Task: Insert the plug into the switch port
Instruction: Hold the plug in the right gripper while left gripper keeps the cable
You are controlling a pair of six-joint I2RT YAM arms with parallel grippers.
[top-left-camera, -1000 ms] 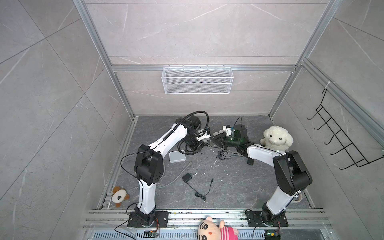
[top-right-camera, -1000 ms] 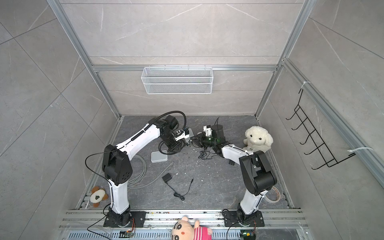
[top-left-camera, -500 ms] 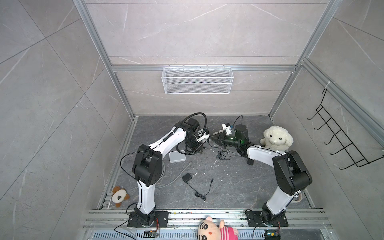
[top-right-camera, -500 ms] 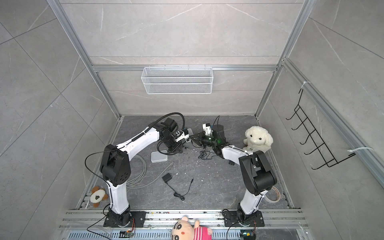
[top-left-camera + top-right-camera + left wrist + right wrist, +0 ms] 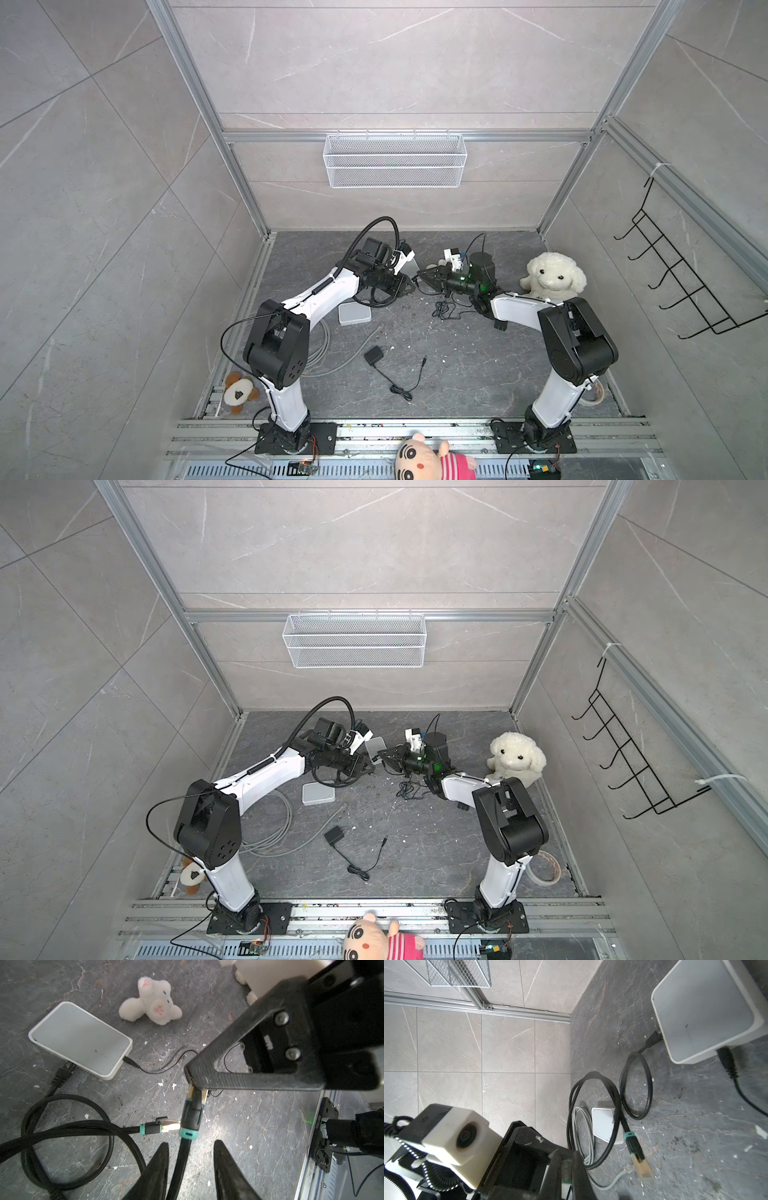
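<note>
**Plug handover, port not yet reached**

The right end effector (image 5: 194,1084) was clamped on the gold tip of the black network plug with teal collar (image 5: 190,1114). It held the plug above the dark grey stone tabletop (image 5: 259,1109), near but apart from the white rectangular plastic switch (image 5: 80,1040). The left end effector (image 5: 190,1142) had its fingers apart, and the black braided cable (image 5: 180,1167) ran between them, seemingly untouched.

Judgement: the grip covered the very nose that must enter the port. The left should close on the boot behind the collar before the right lets go, then approach square to the port face with the cable slack.

Port openings not visible in any view; latch orientation unclear; the right's far finger hidden; plug too small to read in both top views
</note>
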